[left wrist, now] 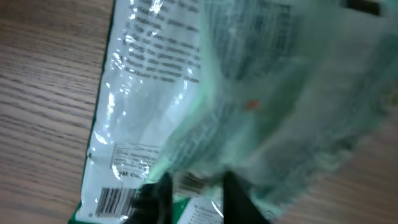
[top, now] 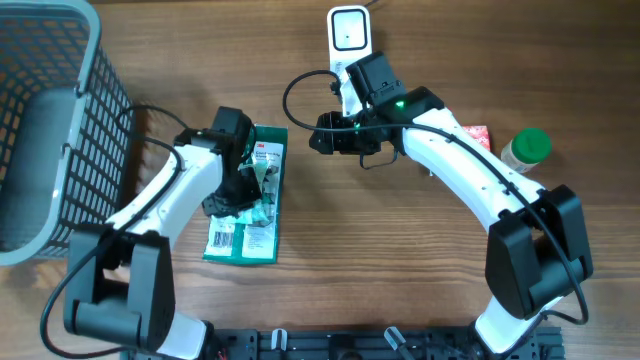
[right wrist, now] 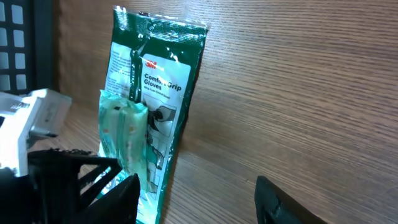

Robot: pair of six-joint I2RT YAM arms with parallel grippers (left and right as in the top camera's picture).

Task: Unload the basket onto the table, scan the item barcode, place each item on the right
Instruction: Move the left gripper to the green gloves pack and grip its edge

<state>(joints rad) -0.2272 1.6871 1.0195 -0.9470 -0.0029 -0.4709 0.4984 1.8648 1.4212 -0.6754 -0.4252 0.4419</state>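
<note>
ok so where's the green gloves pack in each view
Overhead: gloves pack lies left of centre, long side running up and down the picture.
Left wrist: it fills most of the frame, with the barcode at lower left.
Right wrist: left of centre, printed front showing.
Shared landmark: the wood-grain table around it.

White shells and black joints cover the left arm point(top: 165, 195) and right arm point(top: 470, 165); a black cable point(top: 288, 95) loops by the black right gripper point(top: 322, 140), near a green light point(top: 399, 103).
</note>
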